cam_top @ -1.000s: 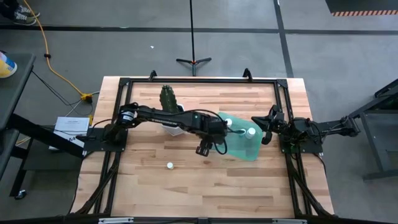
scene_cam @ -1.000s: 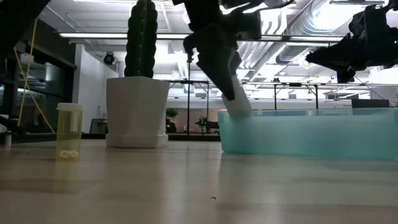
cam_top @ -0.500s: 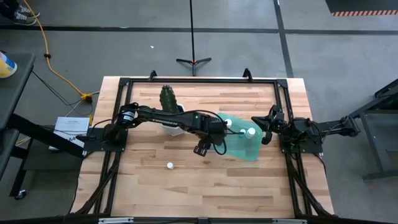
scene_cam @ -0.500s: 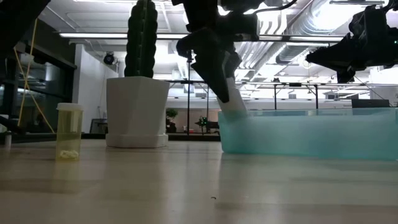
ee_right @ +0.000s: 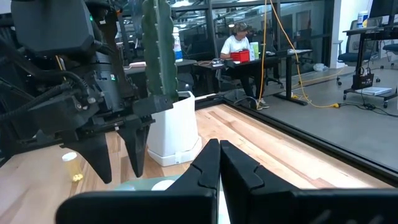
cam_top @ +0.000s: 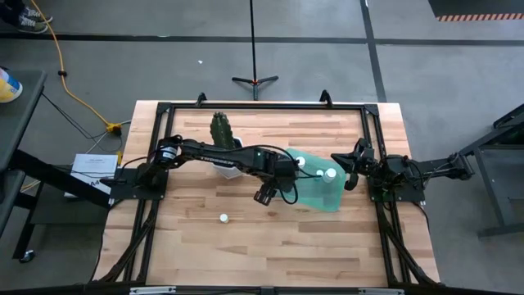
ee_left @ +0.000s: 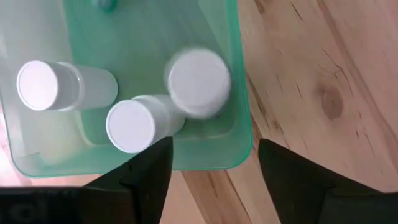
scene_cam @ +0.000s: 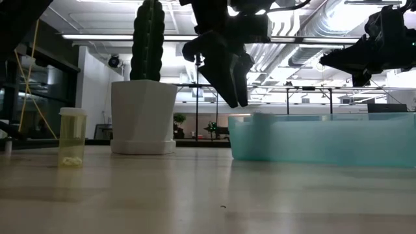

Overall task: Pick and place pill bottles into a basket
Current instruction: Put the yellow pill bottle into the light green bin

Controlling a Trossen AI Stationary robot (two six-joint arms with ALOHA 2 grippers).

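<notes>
The teal basket (cam_top: pixel 321 190) lies right of the table's middle. In the left wrist view (ee_left: pixel 239 93) it holds three white-capped pill bottles (ee_left: pixel 40 85) (ee_left: pixel 130 124) (ee_left: pixel 199 74), caps up, near one corner. Another bottle (cam_top: pixel 223 218), yellowish in the low view (scene_cam: pixel 73 136), stands on the wood at the near left. My left gripper (scene_cam: pixel 227 84) hangs open and empty above the basket's left end (ee_left: pixel 214 180). My right gripper (cam_top: pixel 350 168) is shut (ee_right: pixel 219 168) and waits in the air by the basket's right side.
A white faceted pot with a cactus (cam_top: pixel 225 147) stands behind my left arm, left of the basket (scene_cam: pixel 144 110). A black frame (cam_top: pixel 262 106) runs around the table's edges. Bare wood (cam_top: pixel 246 246) lies toward the near edge.
My left gripper has let go of the white bottle it held at the basket's left end. The bottle has dropped into the basket beside the others.
</notes>
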